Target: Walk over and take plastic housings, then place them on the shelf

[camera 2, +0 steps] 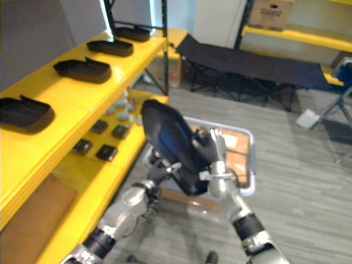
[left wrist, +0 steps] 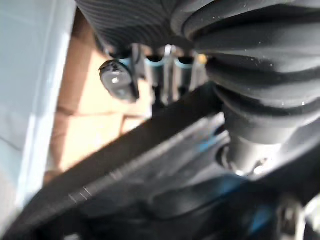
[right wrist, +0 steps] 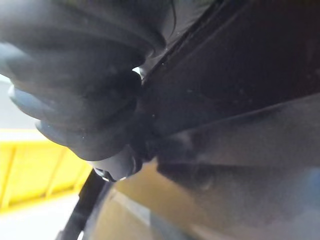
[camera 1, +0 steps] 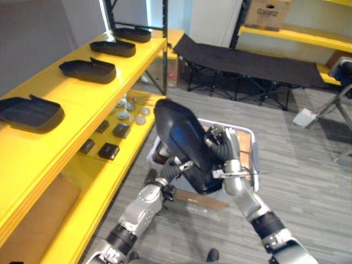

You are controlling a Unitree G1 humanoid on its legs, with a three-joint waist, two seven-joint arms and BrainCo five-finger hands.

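Note:
I hold a black plastic housing [camera 1: 181, 137] upright between both hands, above a bin. My left hand [camera 1: 175, 169] grips its lower edge from below; the left wrist view shows its thumb [left wrist: 119, 80] by the housing's rim [left wrist: 150, 150]. On the housing's right side, my right hand [camera 1: 230, 157] has its fingers up along the side and its thumb against the right edge. The housing's dark surface [right wrist: 240, 115] lies against the hand in the right wrist view. Several more black housings [camera 1: 30, 113] [camera 1: 88, 70] lie in a row on the top level of the yellow shelf [camera 1: 71, 104] to my left.
A clear plastic bin [camera 1: 252, 144] with cardboard inside sits on the floor under my hands. Small dark parts [camera 1: 109, 150] and round pieces [camera 1: 129, 113] lie on the lower shelf level. A black folding cot [camera 1: 247, 60] stands behind, and yellow racking with a cardboard box [camera 1: 267, 14] behind that.

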